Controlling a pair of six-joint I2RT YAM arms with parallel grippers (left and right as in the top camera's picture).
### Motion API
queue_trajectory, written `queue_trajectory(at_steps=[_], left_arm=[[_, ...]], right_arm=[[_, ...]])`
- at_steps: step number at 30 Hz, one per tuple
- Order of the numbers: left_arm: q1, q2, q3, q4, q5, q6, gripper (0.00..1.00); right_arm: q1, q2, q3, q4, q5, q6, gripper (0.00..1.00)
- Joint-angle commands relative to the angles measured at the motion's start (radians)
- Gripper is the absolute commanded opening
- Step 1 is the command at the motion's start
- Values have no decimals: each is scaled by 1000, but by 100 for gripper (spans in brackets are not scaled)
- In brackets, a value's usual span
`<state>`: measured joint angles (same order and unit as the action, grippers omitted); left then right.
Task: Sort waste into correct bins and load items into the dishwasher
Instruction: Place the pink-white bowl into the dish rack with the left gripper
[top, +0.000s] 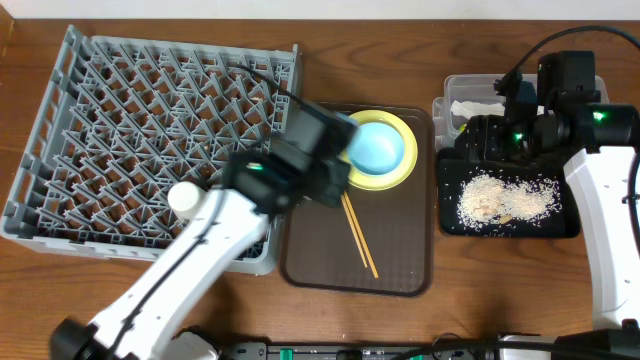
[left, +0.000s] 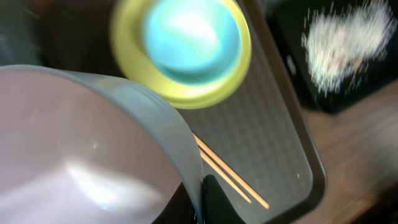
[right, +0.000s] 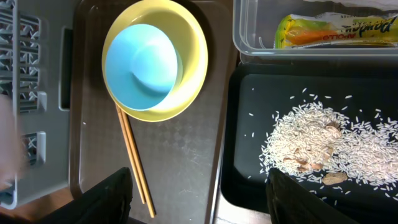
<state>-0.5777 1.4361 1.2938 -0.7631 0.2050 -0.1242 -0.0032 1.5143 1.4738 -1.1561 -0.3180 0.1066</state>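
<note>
My left gripper (top: 310, 150) is shut on the rim of a white bowl (left: 81, 149) and hovers over the left edge of the brown tray, beside the grey dish rack (top: 130, 130). A light blue bowl (top: 378, 147) sits in a yellow plate (top: 402, 176) at the tray's far end. Two chopsticks (top: 358, 235) lie below them. My right gripper (right: 205, 205) is open and empty, over the gap between the brown tray and the black tray (top: 562, 226), which holds rice crumbs (top: 505, 198). The clear tub (top: 450, 105) holds a white napkin (top: 478, 107) and a green-and-orange wrapper (right: 329, 31). The cream cup is in the dish rack.
The dark brown serving tray (top: 390, 250) lies in the middle, between the rack and the bins. The rack's right wall is next to the tray's left edge. The right arm's body stands over the tub and the black tray's far part.
</note>
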Motion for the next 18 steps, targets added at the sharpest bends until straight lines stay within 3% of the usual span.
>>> queue_trajectory(at_steps=[1, 9, 18], left_arm=[[137, -20, 8, -10, 163, 112, 7], [532, 33, 8, -3, 695, 222, 7], [777, 228, 8, -2, 1135, 221, 8]], right_arm=[[-5, -18, 18, -2, -4, 11, 67], [-5, -18, 18, -5, -4, 11, 67], [-5, -18, 18, -8, -4, 11, 67]])
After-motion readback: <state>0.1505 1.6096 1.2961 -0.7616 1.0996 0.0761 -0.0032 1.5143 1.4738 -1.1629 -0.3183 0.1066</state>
